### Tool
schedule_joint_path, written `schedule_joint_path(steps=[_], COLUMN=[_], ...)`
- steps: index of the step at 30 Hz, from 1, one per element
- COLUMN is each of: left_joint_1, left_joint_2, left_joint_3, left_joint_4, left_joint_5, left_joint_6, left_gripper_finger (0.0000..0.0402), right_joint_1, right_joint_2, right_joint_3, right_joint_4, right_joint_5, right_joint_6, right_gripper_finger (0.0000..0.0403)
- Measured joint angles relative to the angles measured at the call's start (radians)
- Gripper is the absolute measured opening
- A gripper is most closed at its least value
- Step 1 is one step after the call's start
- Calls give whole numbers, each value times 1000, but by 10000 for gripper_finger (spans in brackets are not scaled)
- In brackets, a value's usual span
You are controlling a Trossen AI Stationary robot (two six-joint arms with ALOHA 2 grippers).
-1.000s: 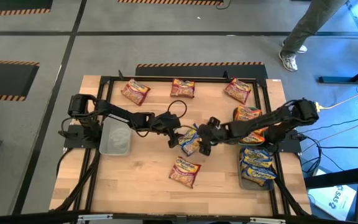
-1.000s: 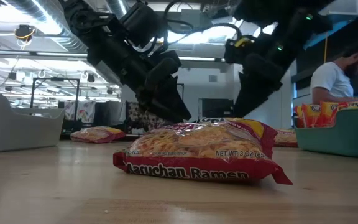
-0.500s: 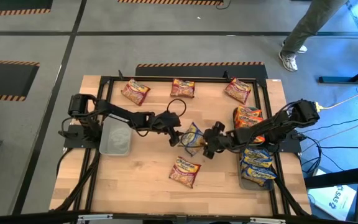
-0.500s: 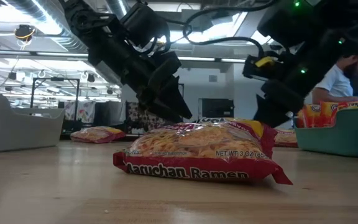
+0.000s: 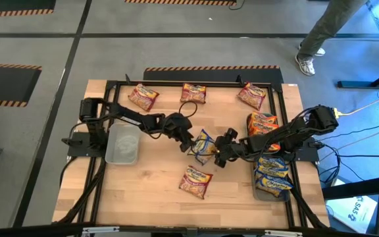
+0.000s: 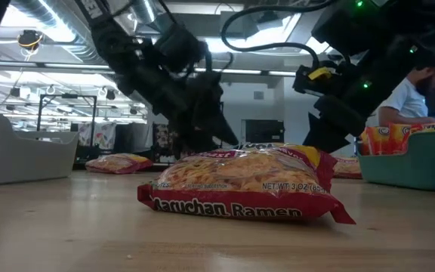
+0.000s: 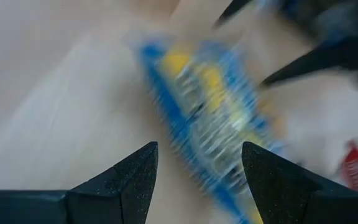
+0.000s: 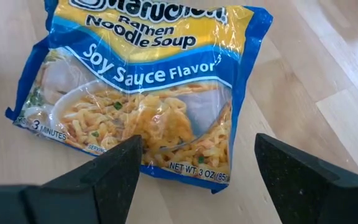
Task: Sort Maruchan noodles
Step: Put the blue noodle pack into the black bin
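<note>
From above, a blue-and-yellow packet (image 5: 203, 145) is seen flat at the middle of the table (image 5: 150, 191), with the left gripper (image 5: 188, 143) just beside it on one side and the right gripper (image 5: 220, 154) on the other. Both sets of jaws are partly open and nothing is held. Only the right wrist view lets the packet's print be read, "Soy Sauce Flavor" (image 8: 142, 93), framed between two parted fingers (image 8: 114, 171). In the left wrist view the same packet (image 7: 213, 118) is smeared by blur between that arm's fingers (image 7: 132, 180).

The high view alone shows the spread of the rest: three maroon packets along the far edge (image 5: 193, 93), another near the front (image 5: 195, 181), a clear tray (image 5: 122, 145) at the left, and blue packets stacked in a grey tray (image 5: 256, 189) at the right, with orange packets (image 5: 262, 122) beside it. In the low view the front maroon packet (image 6: 244, 185) hides the blue one, and a person (image 6: 410, 94) is seen beyond the teal tray.
</note>
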Motion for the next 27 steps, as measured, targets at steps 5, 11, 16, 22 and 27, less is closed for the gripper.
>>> schedule_joint_path(steps=[5, 11, 16, 22, 27], left_joint_1=[4, 4, 4, 4, 4], left_joint_2=[57, 118, 164, 167, 166], left_joint_3=[-5, -3, -2, -2, -5], left_joint_4=[84, 180, 283, 303, 317], left_joint_5=[48, 140, 189, 184, 179], left_joint_6=[-68, -119, -140, -113, -94], left_gripper_finger=[228, 228, 228, 210, 159], right_joint_1=[0, 0, 2, 2, 2], right_joint_2=[0, 0, 0, 0, 0], right_joint_3=[0, 0, 0, 0, 0], right_joint_4=[6, 25, 32, 39, 39], right_joint_5=[7, 7, 3, -2, -1], right_joint_6=[-1, -9, -26, -29, -29], right_gripper_finger=[296, 296, 296, 296, 296])
